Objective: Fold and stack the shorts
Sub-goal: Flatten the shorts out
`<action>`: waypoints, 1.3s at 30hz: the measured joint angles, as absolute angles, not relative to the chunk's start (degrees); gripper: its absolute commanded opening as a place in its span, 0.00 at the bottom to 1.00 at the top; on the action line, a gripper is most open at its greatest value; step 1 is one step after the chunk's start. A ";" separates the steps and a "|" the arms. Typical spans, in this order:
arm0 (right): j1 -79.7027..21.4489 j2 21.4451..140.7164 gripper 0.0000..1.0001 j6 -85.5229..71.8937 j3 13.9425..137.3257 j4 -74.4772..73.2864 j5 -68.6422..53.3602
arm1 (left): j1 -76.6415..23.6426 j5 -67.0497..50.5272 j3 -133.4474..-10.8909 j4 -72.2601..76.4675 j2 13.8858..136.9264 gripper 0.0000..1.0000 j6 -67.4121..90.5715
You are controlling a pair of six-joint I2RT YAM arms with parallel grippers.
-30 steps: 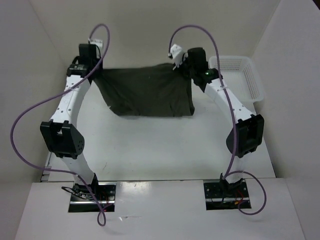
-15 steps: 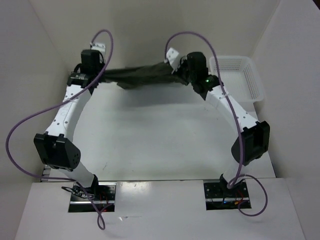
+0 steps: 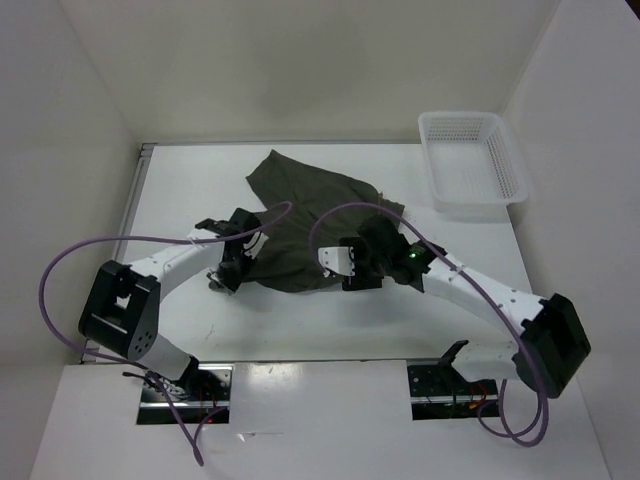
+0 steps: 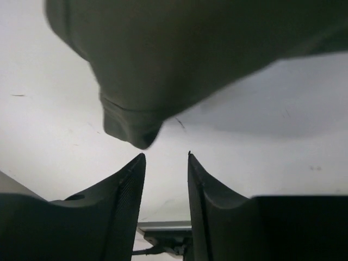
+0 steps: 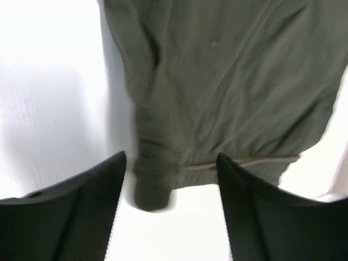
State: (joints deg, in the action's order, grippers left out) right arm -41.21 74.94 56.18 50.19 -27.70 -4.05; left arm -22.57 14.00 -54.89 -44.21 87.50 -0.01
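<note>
Olive cloth shorts (image 3: 300,215) crumpled on table (image 3: 180,190) — left claw (image 4: 166,156) apart, empty; right claw (image 5: 172,157) wide apart at its edge.

The pair of dark olive-green soft cloth shorts (image 3: 300,225) lies crumpled and wrinkly (one corner pointing toward the far edge) mid-way across the white table (image 3: 190,180), seemingly folded over itself.

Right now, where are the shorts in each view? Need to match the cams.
Top external: the shorts lie crumpled on the middle of the table, left of the white basket.
Left wrist: the shorts fill the upper part, with one hemmed corner hanging down at centre-left.
Right wrist: the shorts cover the upper centre and right, with a rolled edge at lower centre.
Shared landmark: the white table top, bare to the left of the cloth in all three.
</note>
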 measured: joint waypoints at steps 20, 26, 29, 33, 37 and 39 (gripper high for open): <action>-37.21 76.12 0.37 27.83 56.18 -23.64 -11.07 | -3.03 4.43 -72.55 -40.71 103.53 0.62 0.21; -37.95 81.38 0.32 26.13 53.06 -24.23 -9.76 | -3.03 -0.32 -70.15 -40.88 106.72 0.59 0.21; -40.34 83.59 0.30 28.53 52.86 -24.23 -8.82 | -3.03 -2.57 -69.23 -40.77 106.48 0.47 0.14; -43.05 86.61 0.30 33.23 51.44 -24.12 -7.94 | -3.03 -4.08 -66.39 -40.12 104.73 0.08 0.32; -45.23 89.80 0.30 38.00 48.75 -24.82 -6.72 | -3.51 -3.53 -64.93 -38.52 103.59 0.00 0.47; -46.48 90.39 0.30 40.47 48.18 -24.82 -5.87 | -3.55 -2.46 -64.01 -37.63 102.72 0.00 0.56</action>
State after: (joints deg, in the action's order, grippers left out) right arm -46.48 90.39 40.47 48.18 -24.82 -5.87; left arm -3.55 -2.46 -64.01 -37.63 102.72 0.56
